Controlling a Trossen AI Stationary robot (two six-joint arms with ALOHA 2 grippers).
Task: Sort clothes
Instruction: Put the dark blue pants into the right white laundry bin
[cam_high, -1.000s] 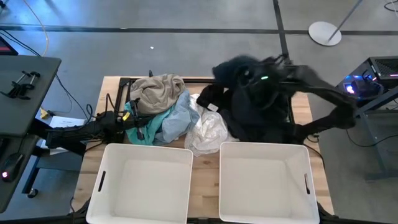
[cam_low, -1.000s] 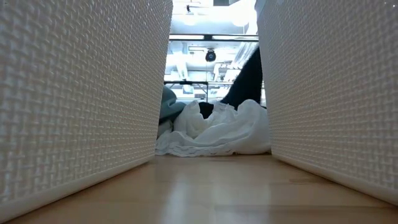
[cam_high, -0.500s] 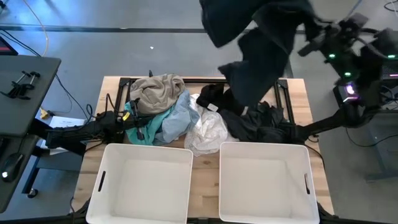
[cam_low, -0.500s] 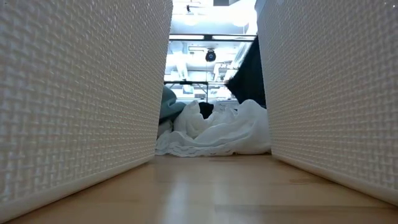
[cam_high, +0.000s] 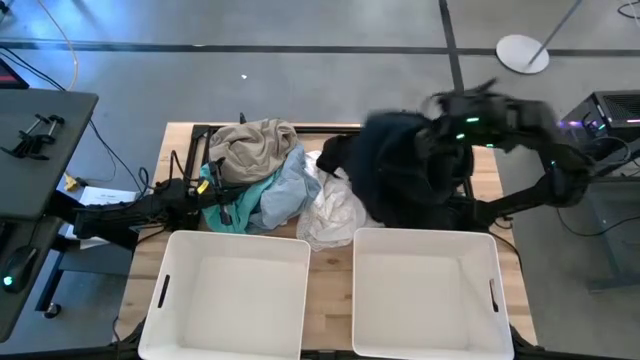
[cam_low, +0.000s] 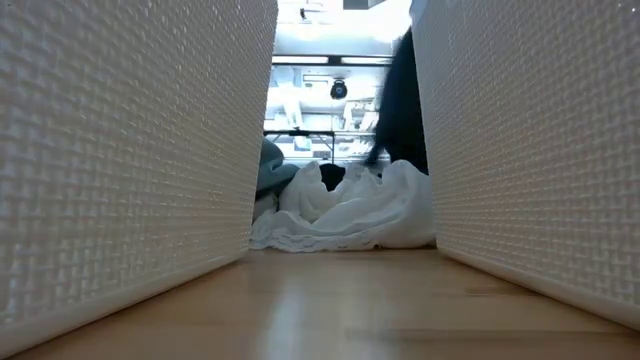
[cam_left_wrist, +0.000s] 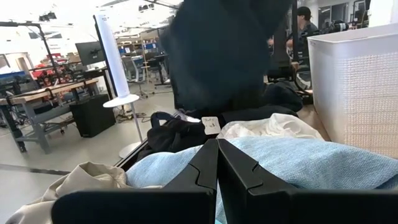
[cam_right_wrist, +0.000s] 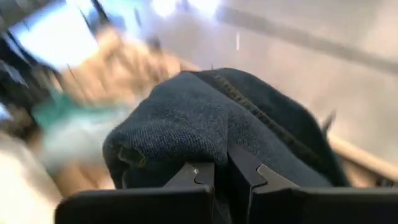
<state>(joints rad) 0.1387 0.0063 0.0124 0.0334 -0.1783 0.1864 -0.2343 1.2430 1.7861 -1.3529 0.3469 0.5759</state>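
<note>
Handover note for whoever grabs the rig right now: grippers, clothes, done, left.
Right gripper: shut on the dark garment, held up over the table's right rear, behind the right basket.
Left gripper: shut, empty, parked low at the pile's left edge.
Pile: beige, teal, pale blue, white, more black behind the baskets.
Done: nothing; both baskets, including the left basket, hold no clothes.
Left: everything.

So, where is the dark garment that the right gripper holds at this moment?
In the high view the dark garment hangs from the right gripper over the table's right rear part, above the black clothes, just behind the right basket and right of the white garment.
</note>
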